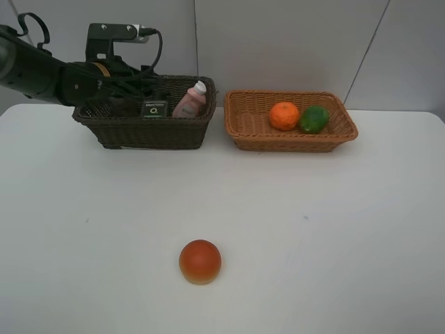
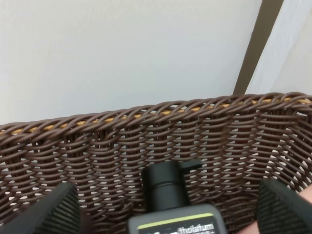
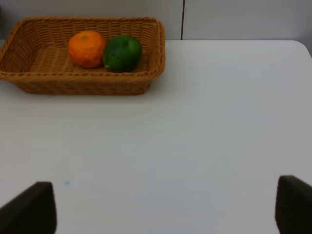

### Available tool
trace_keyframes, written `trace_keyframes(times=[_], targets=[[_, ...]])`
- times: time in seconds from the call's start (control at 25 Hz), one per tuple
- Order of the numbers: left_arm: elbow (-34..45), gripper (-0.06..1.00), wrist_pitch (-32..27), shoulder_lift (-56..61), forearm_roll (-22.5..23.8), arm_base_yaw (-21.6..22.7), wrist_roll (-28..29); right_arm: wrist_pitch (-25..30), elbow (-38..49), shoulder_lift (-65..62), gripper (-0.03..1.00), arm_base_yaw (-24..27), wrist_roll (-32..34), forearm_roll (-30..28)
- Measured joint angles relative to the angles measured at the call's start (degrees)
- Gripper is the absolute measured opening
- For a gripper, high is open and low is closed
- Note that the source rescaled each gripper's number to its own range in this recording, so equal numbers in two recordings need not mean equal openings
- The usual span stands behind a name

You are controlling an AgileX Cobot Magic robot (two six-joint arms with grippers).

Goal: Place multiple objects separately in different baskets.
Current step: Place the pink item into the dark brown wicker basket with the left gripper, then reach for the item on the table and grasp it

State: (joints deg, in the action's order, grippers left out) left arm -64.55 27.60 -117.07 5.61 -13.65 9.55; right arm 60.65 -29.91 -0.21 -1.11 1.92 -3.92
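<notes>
The dark brown basket [image 1: 146,132] stands at the back left. My left gripper [image 1: 125,103] reaches down into it, open. Its fingertips [image 2: 61,209] stand wide on either side of the black pump bottle [image 2: 170,214], with gaps on both sides. A small pink bottle [image 1: 191,101] with a white cap leans in the same basket's right end. The light orange-tan basket [image 1: 243,129] at the back right holds an orange [image 1: 284,115] and a green fruit [image 1: 314,119]. A red-orange fruit [image 1: 200,261] lies alone on the table in front. My right gripper [image 3: 163,204] hovers open over bare table, holding nothing.
The white table [image 1: 334,229] runs back to a pale wall with a dark seam [image 2: 253,48]. The left arm and its cables [image 1: 42,69] hang over the brown basket's left end. The right arm is outside the high view.
</notes>
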Motion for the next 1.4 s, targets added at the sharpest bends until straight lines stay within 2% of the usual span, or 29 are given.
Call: trace_keyframes(times=[0.28,0.44,0.8,1.04,1.4], targets=[[0.0,0.94,-2.6,2.4,0.0,-1.2,0.1,0.0,0.0,0.0,0.95,0.0,0.0,0.0],[-0.1,0.94,-8.5,5.7,0.1,-2.9,0.2,0.0,0.0,0.0,0.95,0.0,0.0,0.0],[-0.1,0.94,-30.5,13.0,0.1,-9.7,0.6,0.0,0.0,0.0,0.95,0.0,0.0,0.0],[-0.1,1.00,-43.6,16.1,0.1,-16.9,-3.0,0.0,0.0,0.0,0.95,0.0,0.0,0.0],[-0.2,1.00,-61.9,18.4,0.3,-27.0,-6.0,0.0,0.0,0.0,0.95,0.0,0.0,0.0]])
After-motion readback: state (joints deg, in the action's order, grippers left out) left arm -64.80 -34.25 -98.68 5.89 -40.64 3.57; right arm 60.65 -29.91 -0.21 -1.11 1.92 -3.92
